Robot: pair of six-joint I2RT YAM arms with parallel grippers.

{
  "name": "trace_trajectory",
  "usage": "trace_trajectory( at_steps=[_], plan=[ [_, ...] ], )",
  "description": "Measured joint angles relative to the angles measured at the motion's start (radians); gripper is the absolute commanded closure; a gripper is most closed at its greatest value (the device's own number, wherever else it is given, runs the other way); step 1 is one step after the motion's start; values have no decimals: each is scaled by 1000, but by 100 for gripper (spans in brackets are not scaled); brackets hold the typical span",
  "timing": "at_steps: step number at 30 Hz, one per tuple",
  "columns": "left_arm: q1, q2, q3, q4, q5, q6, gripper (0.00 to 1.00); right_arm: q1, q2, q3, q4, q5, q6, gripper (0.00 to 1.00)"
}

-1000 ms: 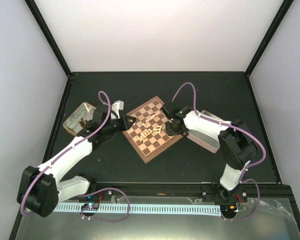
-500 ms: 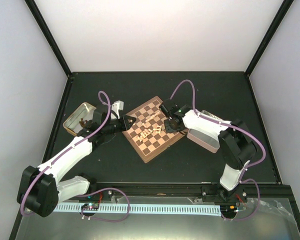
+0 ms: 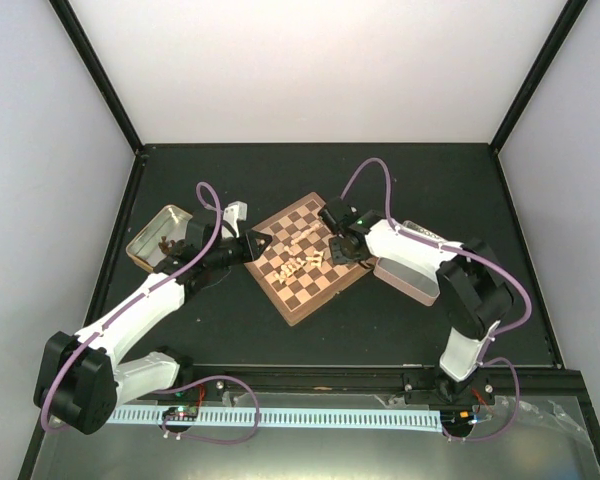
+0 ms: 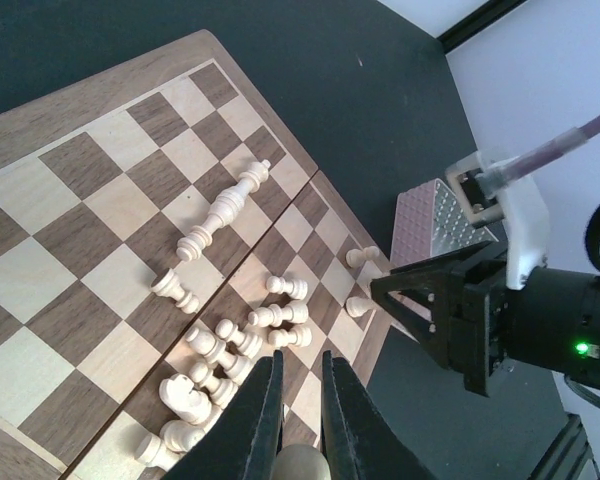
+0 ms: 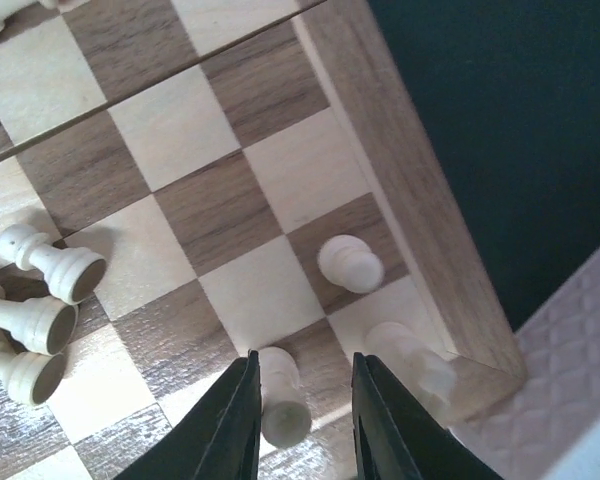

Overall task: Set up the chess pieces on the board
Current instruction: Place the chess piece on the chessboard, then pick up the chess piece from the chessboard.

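Observation:
The board point(image 3: 302, 292) lies as a diamond in the middle of the table. Cream chess pieces point(image 3: 298, 265) lie in a heap on it. In the left wrist view the heap point(image 4: 230, 345) sits just ahead of my left gripper point(image 4: 298, 365), which is shut on a rounded cream piece point(image 4: 300, 462) above the board point(image 4: 70, 230). My right gripper point(image 5: 302, 365) is open over the board's right corner, its jaws either side of an upright pawn point(image 5: 283, 395) that stands by the left finger. Two more pawns point(image 5: 350, 265) stand near the rim.
A metal tin point(image 3: 158, 236) with dark pieces sits left of the board. A pale tin point(image 3: 410, 268) lies right of it, close to my right gripper point(image 3: 337, 250). My left gripper point(image 3: 260, 243) is at the board's left corner. One long piece and one short piece lie mid-board.
My right gripper has moved a little up and left along the board's right edge and now straddles a pawn. The left arm has not moved.

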Motion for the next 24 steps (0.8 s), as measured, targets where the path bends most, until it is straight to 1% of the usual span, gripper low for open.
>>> trace_trajectory(
  at_steps=[4, 7, 11, 15, 18, 24],
  plan=[
    [0, 0, 0, -1, -2, 0, 98, -16, -59, -29, 3, 39, 29, 74],
    [0, 0, 0, -4, -3, 0, 98, -51, -101, -47, 10, 55, 48, 73],
    [0, 0, 0, -7, -3, 0, 98, -89, -101, -54, 22, 53, 54, 73],
    [0, 0, 0, -7, -3, 0, 98, -93, -74, -54, 32, 40, 54, 75],
    [0, 0, 0, -8, -3, 1, 98, -93, -55, -54, 34, 30, 53, 79],
    [0, 0, 0, -8, -3, 1, 98, -93, -27, -56, 43, 2, 42, 90]
  ],
)
